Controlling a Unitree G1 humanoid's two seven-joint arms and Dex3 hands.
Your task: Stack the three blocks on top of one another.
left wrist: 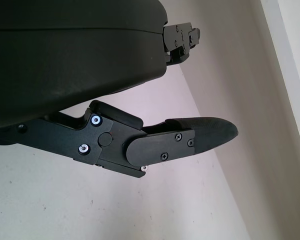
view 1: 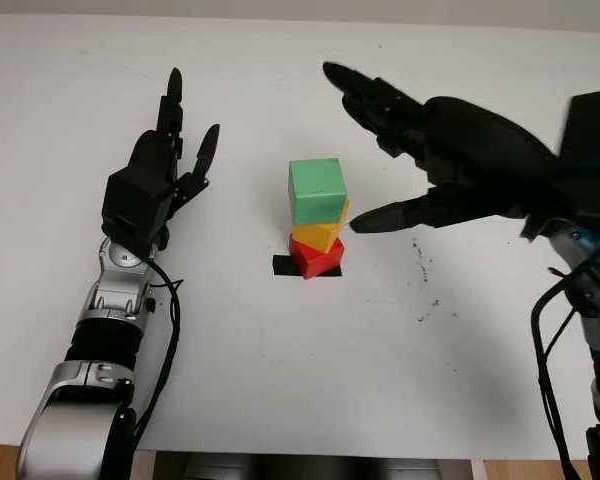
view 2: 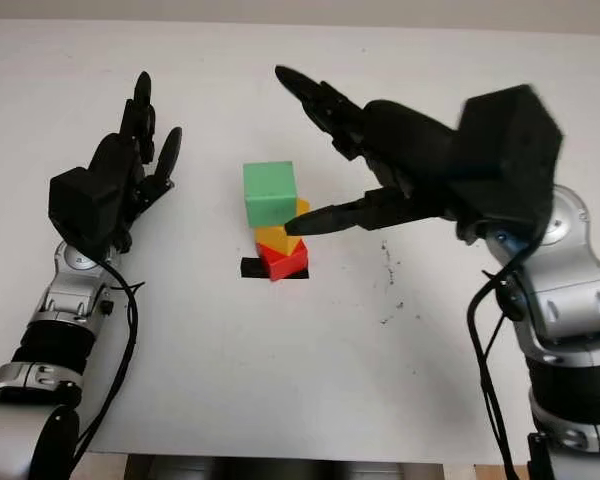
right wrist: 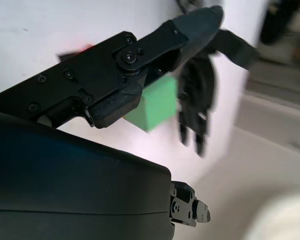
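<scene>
right hand open, holding nothing, just right of the stack — thumb tip near the yellow block | green block on top, red block at bottom on a black mark | left hand open, well left | white table — no writing legible

Left arm entering from bottom left, silver forearm with a black cable running along it. Left hand open, raised above the white surface, fingers pointing away from the body, holding nothing. Thumb of the same hand stretched straight in the left wrist view.

Right arm entering from bottom right, silver and black joints, cables hanging beside. Right hand open, held higher and turned toward the middle, long fingers reaching forward, thumb pointing sideways to the left. Nothing grasped.
</scene>
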